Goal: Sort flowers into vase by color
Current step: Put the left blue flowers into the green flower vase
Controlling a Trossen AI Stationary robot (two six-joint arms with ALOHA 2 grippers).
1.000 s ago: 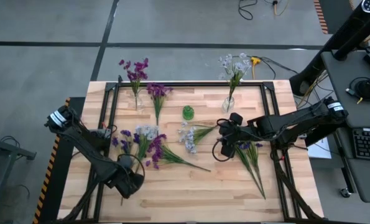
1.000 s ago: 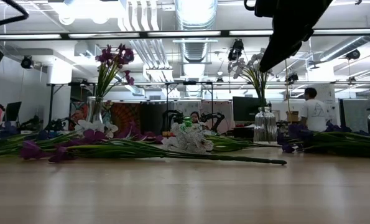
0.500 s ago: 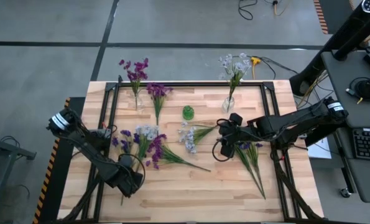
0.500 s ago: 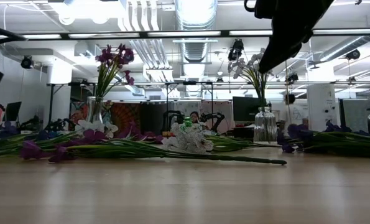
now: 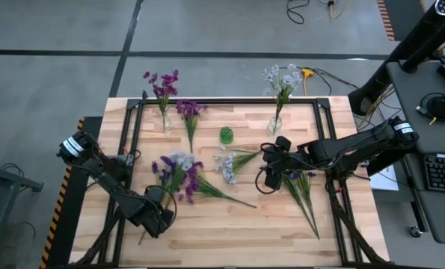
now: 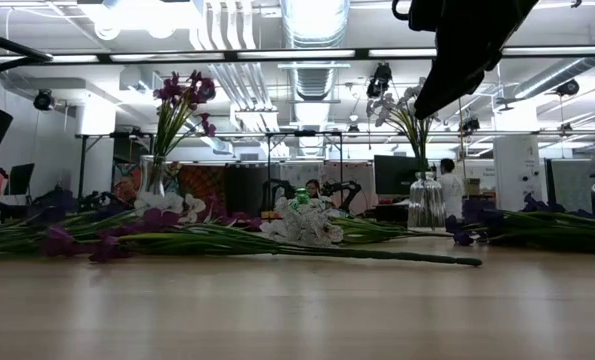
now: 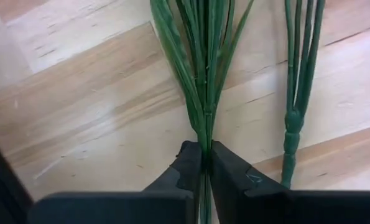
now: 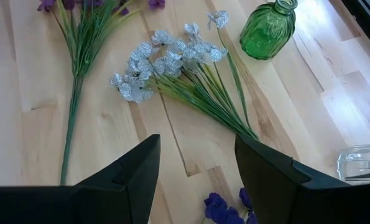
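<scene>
Left claw [image 7: 204, 163] clamps a green flower stem [image 7: 203, 93] on the tabletop [image 7: 79, 112]; right claw [image 8: 197, 162] hovers half open, empty, near the green vase [image 8: 268, 26].

Table [image 5: 229, 224]: pale wood planks, visible grain, matt to faintly satin; reflects light softly in low view. Frame rails [image 5: 136, 123]: black metal, matt.

Flowers [image 5: 179, 175]: stems look like smooth green plastic, slight sheen in left wrist view; petals look like thin cloth, matt. Pale sprig [image 8: 166, 59] has a silvery, slightly crinkled finish.

Green vase [image 8: 268, 25]: ribbed translucent glass, glossy. 2 clear vases [image 6: 426, 203]: smooth, transparent, glossy.

Left gripper [image 7: 203, 171]: dark, matt, hard plastic look, pads pressed on a stem. Right gripper [image 8: 197, 165]: same matt black finish, fingers apart.

Floor [image 5: 57, 75]: grey, smooth, matt.
</scene>
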